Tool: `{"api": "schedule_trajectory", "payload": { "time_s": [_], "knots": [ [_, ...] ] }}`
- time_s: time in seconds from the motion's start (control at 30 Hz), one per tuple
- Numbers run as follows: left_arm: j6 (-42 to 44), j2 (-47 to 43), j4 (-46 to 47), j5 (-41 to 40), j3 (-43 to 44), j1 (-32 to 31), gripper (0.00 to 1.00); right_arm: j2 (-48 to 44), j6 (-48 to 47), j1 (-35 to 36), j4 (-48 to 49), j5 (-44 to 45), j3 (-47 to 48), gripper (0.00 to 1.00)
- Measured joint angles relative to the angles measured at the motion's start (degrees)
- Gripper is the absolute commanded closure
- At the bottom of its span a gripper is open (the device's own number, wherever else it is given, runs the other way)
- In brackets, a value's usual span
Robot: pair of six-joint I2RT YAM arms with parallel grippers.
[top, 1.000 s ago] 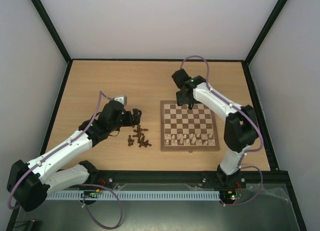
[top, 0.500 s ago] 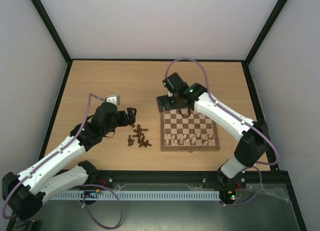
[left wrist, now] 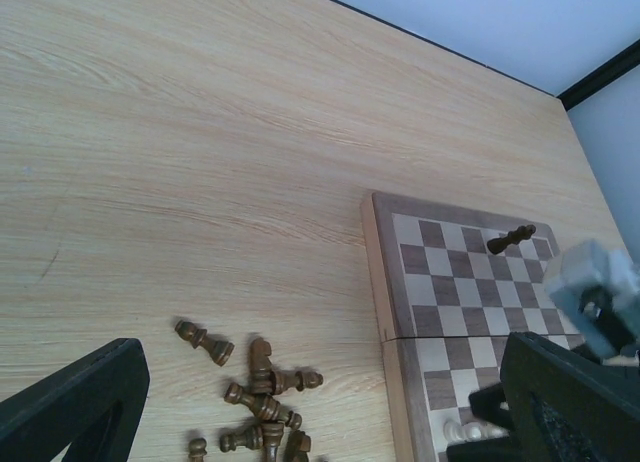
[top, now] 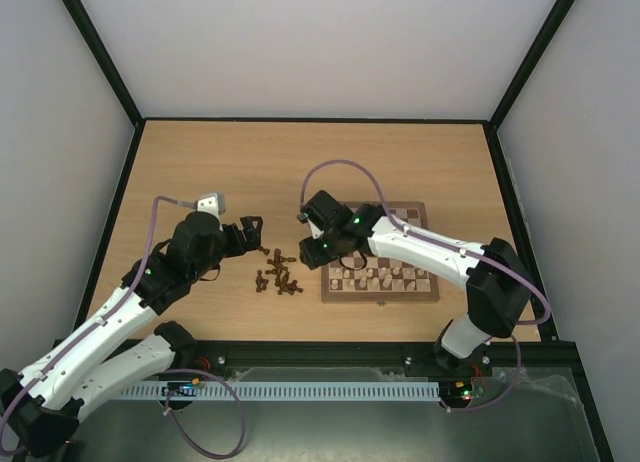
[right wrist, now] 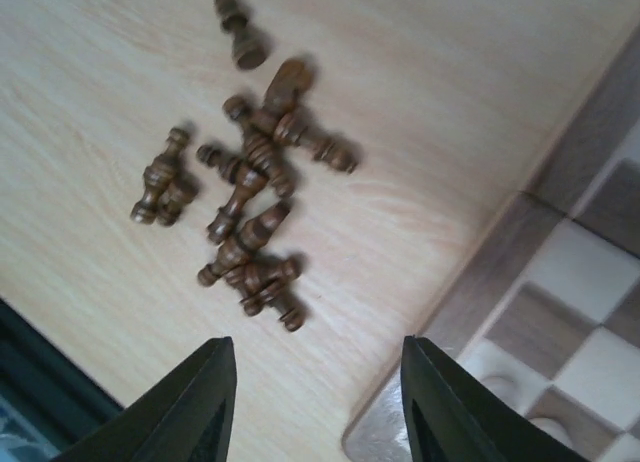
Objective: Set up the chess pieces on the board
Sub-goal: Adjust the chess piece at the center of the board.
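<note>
Several dark brown chess pieces [top: 279, 274] lie tipped in a pile on the table, left of the board [top: 428, 288]. The same pile shows in the left wrist view [left wrist: 255, 387] and the right wrist view [right wrist: 250, 197]. Pale pieces [top: 385, 276] stand on the board's near rows. One dark piece [left wrist: 510, 239] stands on a far row. My right gripper [right wrist: 318, 412] hovers open over the bare table between pile and board corner [right wrist: 470, 282], holding nothing. My left gripper [left wrist: 320, 422] is open above and left of the pile, also with nothing in it.
The right arm [top: 420, 244] lies across the middle of the board and hides part of it. A black frame [top: 300, 119] rims the table. Bare wood [top: 250, 162] stretches behind the pile and the board.
The right gripper has swung from the board's far left corner down and left, to the gap beside the pile. The left gripper has drawn back a little to the left.
</note>
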Motion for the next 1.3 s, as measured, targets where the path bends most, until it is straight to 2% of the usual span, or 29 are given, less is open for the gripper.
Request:
{"api": "schedule_trajectory", "payload": {
  "time_s": [0.07,0.37,0.57,0.67,0.77,1.3],
  "knots": [
    [-0.11,0.13,-0.09,-0.02,0.00,0.00,0.01,0.00,-0.02,1.46,0.98,-0.79,-1.40,0.59],
    [0.13,2.08,-0.22,-0.44,0.00,0.00,0.01,2.19,-0.50,5.57,2.91,-1.79,-2.73,0.60],
    [0.07,-1.99,-1.27,-1.62,0.00,0.00,0.01,7.45,-0.33,7.93,3.63,-1.27,-1.44,0.60],
    [-0.15,-4.13,-1.73,-1.97,0.00,0.00,0.01,10.29,-0.09,8.24,3.63,-0.35,0.55,0.65],
    [-0.42,-5.86,-2.73,-2.25,0.00,0.00,0.01,12.28,-0.11,8.46,3.58,-0.46,2.64,0.65],
    [-0.55,-7.63,-4.70,-3.43,0.02,0.00,0.01,15.58,-0.02,13.66,3.39,-1.99,5.05,0.64]
  ]
}}
